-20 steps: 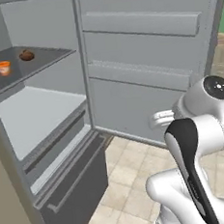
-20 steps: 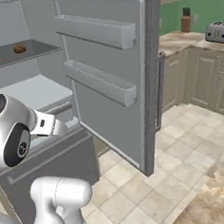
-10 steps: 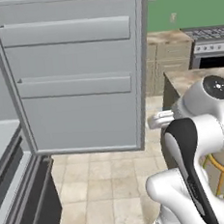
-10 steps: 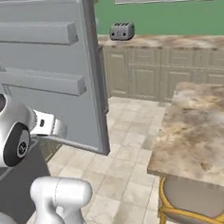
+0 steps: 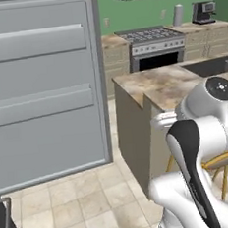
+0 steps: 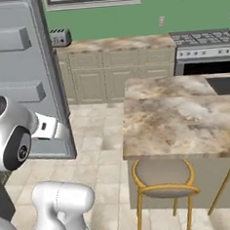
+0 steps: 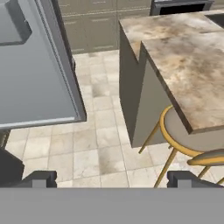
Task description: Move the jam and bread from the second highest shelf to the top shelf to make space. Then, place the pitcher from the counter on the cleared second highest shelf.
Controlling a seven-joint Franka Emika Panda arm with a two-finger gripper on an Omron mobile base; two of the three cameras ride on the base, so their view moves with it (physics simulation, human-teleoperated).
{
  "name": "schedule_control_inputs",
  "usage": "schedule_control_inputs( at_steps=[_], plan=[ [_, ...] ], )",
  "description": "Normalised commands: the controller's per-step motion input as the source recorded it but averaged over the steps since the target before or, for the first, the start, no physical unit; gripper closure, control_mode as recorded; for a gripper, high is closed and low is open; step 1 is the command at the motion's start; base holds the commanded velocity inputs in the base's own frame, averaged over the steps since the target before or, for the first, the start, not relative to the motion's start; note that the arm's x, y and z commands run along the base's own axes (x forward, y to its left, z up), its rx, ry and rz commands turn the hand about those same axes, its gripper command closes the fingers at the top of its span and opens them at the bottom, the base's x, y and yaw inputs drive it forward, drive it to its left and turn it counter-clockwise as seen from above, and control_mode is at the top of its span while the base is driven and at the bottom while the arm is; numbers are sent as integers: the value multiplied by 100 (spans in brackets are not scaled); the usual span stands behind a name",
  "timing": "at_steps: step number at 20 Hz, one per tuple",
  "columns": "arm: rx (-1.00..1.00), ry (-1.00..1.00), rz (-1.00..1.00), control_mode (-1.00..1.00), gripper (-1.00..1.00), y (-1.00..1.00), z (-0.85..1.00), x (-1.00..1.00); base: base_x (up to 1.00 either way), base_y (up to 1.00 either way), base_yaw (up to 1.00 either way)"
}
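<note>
The base had swung right over the last second. A second earlier both base views faced the open fridge, with the jam and bread sitting side by side on the darker upper shelf and the paler shelf below them bare. Half a second later the fridge door and part of the kitchen filled the frames. At the moment inspected, the door [image 5: 42, 88] stood at the left of the left base view and the kitchen had come into sight: the island tabletop [image 6: 180, 116] with its marbled stone top, stools [image 6: 163, 176] tucked beneath it, a stove [image 5: 154, 45] against the green wall, and a toaster [image 6: 59, 37] on the far tabletop. This was a turn of the cameras, not a shift of the objects.

The jaws [image 7: 111, 179] stood fully apart and held nothing, pointed down at the tiled floor [image 7: 96, 148] between the door and the island.

Judgement: with the jam and bread last seen on the upper shelf, the first part of the task appeared done, and the turn was probably toward the pitcher. The pitcher could not be made out on any tabletop in the current frames, so its position was unconfirmed. The island edge and stools lay close to the likely path and posed a collision risk.
</note>
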Motion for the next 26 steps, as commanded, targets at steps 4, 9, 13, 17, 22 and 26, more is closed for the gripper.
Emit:
schedule_control_inputs(
  at_steps=[4,9,13,17,22,26],
  plan=[
    [0,0,0,100,-100,0,0,0,-89,-31,-40],
    [0,0,0,100,-100,0,0,0,-87,-30,-50],
    [0,0,0,100,-100,0,0,0,-8,-68,-59],
    [0,0,0,100,-100,0,0,0,21,-95,-57],
    [0,0,0,100,-100,0,0,0,25,-85,-64],
    [0,0,0,100,-100,0,0,0,66,-75,-53]
  ],
)
